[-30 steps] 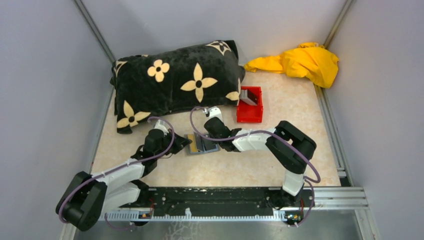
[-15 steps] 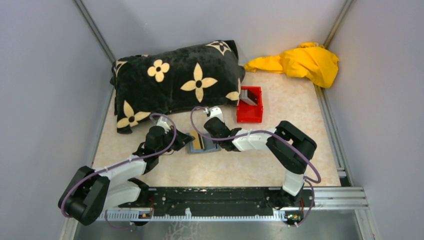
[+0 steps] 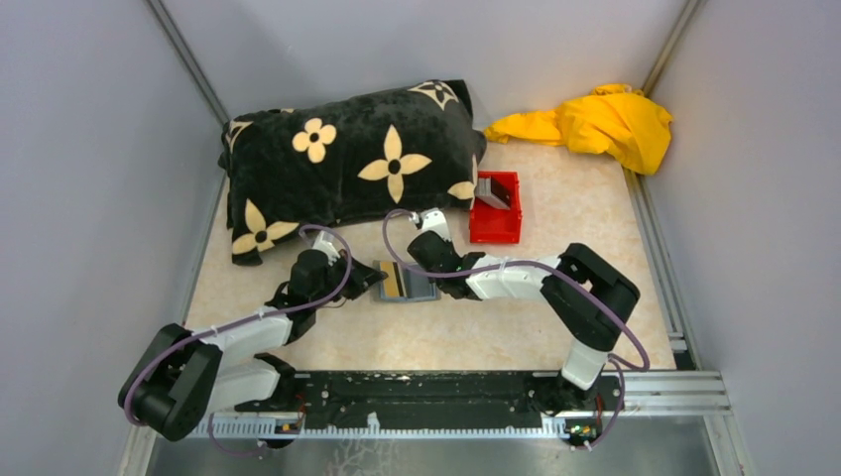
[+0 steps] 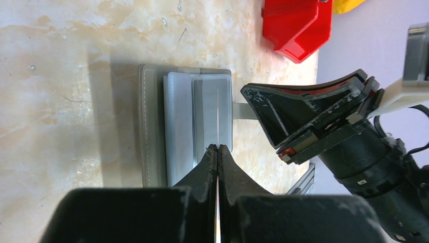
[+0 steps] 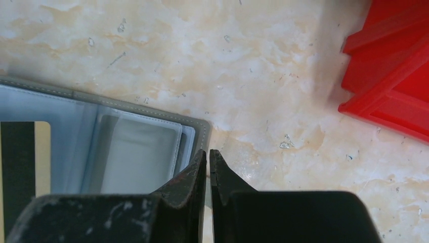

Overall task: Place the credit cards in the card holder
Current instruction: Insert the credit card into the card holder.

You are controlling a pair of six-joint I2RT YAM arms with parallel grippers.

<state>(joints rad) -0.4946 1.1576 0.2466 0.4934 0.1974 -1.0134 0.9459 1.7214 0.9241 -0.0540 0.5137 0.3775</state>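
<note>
The grey card holder (image 3: 419, 289) (image 4: 152, 126) (image 5: 136, 147) lies open and flat on the table between my two grippers. My left gripper (image 3: 374, 281) (image 4: 217, 147) is shut on a tan-yellow credit card (image 3: 392, 282) (image 5: 43, 162) with a dark stripe. It holds the card over the holder's left half. In the left wrist view the card shows only as a thin edge (image 4: 217, 116). My right gripper (image 3: 440, 289) (image 5: 208, 151) sits at the holder's right edge. Its jaws stand a narrow crack apart, with that edge lying in the gap.
A small red bin (image 3: 496, 223) (image 4: 296, 25) (image 5: 389, 76) stands just behind the right gripper, with a grey flat stack (image 3: 494, 192) leaning inside. A black flowered pillow (image 3: 347, 169) lies at the back left. A yellow cloth (image 3: 595, 124) fills the back right corner.
My right gripper's jaws have parted slightly at the holder's edge, and that arm's elbow has shifted right. My left gripper has edged forward with the card.
</note>
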